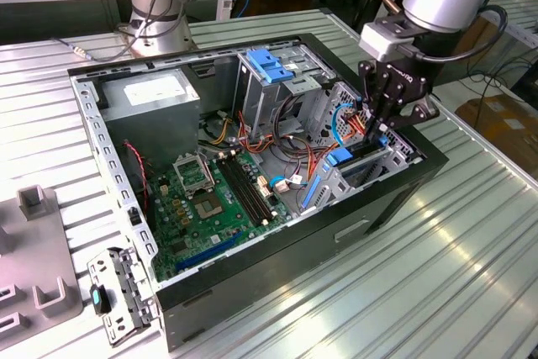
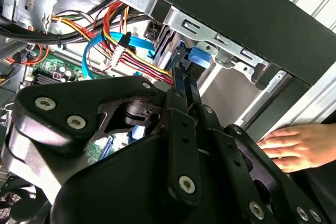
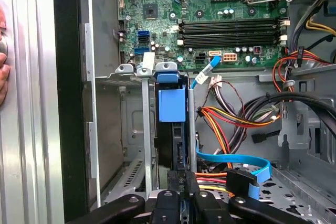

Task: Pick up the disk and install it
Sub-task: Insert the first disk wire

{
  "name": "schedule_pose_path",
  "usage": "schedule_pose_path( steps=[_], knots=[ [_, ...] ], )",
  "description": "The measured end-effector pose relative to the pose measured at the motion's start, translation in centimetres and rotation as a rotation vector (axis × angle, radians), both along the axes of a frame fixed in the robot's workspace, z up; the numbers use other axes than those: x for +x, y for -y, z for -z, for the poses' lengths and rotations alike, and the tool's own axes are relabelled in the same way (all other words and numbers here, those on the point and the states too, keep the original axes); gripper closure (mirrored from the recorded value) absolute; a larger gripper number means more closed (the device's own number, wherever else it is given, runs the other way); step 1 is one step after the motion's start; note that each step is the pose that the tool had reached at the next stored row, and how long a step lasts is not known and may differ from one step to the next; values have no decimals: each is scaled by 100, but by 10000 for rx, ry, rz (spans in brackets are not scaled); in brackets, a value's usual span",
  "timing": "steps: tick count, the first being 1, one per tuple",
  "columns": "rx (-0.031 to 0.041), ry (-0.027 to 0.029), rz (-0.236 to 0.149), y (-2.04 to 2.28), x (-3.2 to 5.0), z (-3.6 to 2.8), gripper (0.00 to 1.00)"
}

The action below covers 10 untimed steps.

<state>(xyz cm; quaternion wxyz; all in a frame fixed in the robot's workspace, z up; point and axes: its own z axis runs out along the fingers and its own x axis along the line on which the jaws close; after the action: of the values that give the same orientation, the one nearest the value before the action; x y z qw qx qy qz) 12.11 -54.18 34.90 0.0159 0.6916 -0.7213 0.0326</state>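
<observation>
While resting on the ribbed metal table (image 1: 471,233), lies open-sided: black computer case (image 1: 277,250), filling most of the tabletop, green motherboard (image 1: 210,199) on its floor, grey power supply box (image 1: 151,102) in the corner nearest the arm's base. Stands along the case's far wall: grey drive cage (image 1: 269,98) with a blue latch (image 1: 269,65) on top. Sits at the case edge on the exterior view's right: smaller metal drive bay (image 1: 370,166), by a tangle of red, orange and blue cables (image 3: 231,124).

Hangs over that bay, pointing down: gripper (image 1: 382,128), also at (image 3: 184,182) and (image 2: 184,85). Pinched narrowly together, the jaws, gripping the upper edge of the disk (image 3: 177,145). Stands on edge in the bay's slot, mostly sunk between the metal walls: black body with blue rail and blue tab (image 3: 172,104) showing in the first wrist view.

Judged well advanced: pick-up done, insertion largely made; not yet done, release. Whether fully seated, cannot tell. Rests on the table just outside the case wall: a person's hand (image 2: 302,145).
</observation>
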Motion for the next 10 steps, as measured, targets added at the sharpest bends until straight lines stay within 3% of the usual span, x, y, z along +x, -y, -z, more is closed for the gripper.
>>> schedule_pose_path(
  steps=[10],
  knots=[
    [4, -1, 55, 0, 0, 32, 84]
  ],
)
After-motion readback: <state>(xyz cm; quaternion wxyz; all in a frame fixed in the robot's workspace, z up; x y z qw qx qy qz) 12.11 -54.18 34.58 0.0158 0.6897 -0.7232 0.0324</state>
